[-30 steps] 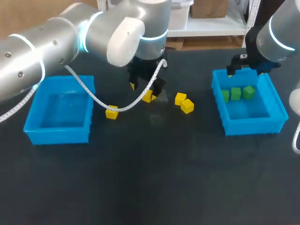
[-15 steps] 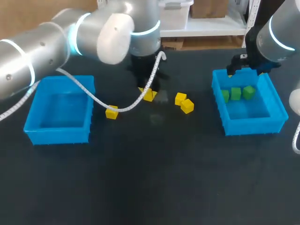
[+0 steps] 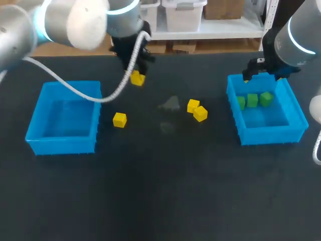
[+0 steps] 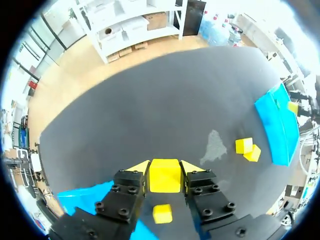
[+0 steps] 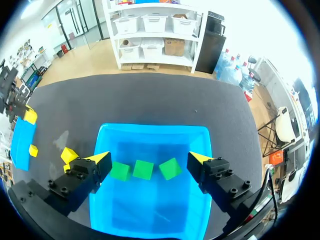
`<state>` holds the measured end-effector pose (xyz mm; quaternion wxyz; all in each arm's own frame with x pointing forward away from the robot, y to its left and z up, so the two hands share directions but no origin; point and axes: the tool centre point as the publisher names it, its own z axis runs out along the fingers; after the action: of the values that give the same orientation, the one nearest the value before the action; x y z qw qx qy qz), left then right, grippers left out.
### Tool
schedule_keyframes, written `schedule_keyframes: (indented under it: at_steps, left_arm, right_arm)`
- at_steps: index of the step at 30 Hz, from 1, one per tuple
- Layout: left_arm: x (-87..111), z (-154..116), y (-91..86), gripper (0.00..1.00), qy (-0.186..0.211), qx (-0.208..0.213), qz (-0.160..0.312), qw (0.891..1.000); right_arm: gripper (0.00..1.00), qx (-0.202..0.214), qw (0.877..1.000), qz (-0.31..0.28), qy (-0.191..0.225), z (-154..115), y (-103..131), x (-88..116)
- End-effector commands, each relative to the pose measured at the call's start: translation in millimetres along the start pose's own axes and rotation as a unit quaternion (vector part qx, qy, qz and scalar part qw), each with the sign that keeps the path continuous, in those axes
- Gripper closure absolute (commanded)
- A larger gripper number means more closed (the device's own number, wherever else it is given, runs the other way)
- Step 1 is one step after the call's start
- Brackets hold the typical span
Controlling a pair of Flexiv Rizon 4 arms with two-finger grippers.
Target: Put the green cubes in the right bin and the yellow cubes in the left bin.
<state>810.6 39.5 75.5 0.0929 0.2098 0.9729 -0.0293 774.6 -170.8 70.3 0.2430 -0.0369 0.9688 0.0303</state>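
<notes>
Cube (image 4: 165, 180), yellow, pinched in left gripper (image 4: 165, 167), right gripper (image 5: 149, 160) spread over boxy blue bin (image 5: 150, 129) — green cubes (image 5: 143, 169) inside

A dark matte table (image 3: 160, 201) spreads wide, with a pale scuff (image 3: 170, 104) near its middle.

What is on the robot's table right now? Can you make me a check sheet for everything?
Surface: dark table with one pale smudge near the middle.
Job's things: three green cubes lie in the right bin. The left bin holds no cubes. Three yellow cubes lie loose on the table: one near the left bin and two touching near the middle. A fourth yellow cube is held.
Clutter: nothing seen.
Jaws: left jaws shut on the fourth yellow cube, off the table. Right jaws open above the right bin.
Cables: a white coiled cable hangs from the left arm across the left bin's corner.
Surroundings: white shelves with storage bins and cardboard boxes behind the table.
</notes>
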Motion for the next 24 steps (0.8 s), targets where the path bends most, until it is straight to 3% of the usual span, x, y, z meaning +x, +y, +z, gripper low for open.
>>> schedule_keyframes:
  at_steps: [1, 6, 8, 14, 24]
  left_arm:
    - [27.3, -46, 32.8, 1.0, -0.038, 0.0, 0.004, 0.999]
    - [51.7, -67, 70.7, 1.0, -0.041, -0.01, -0.015, 0.999]
    - [64.9, -74, 77.9, 1.0, -0.038, -0.011, -0.025, 0.999]
    - [97.7, -75, 110.1, 1.0, -0.02, -0.029, -0.06, 0.998]
    - [146.8, -56, 128.8, 1.0, 0.01, -0.029, -0.104, 0.994]
  right_arm:
    - [0.0, 0.001, 1.0, 0.0, -0.002, -1, 0, 1]
    - [0.0, 0.001, 1.0, 0.0, -0.002, -1, 0, 1]
    - [0.0, 0.001, 1.0, 0.0, -0.002, -1, 0, 1]
    - [0.0, 0.001, 1.0, 0.0, -0.002, -1, 0, 1]
    - [0.0, 0.001, 1.0, 0.0, -0.002, -1, 0, 1]
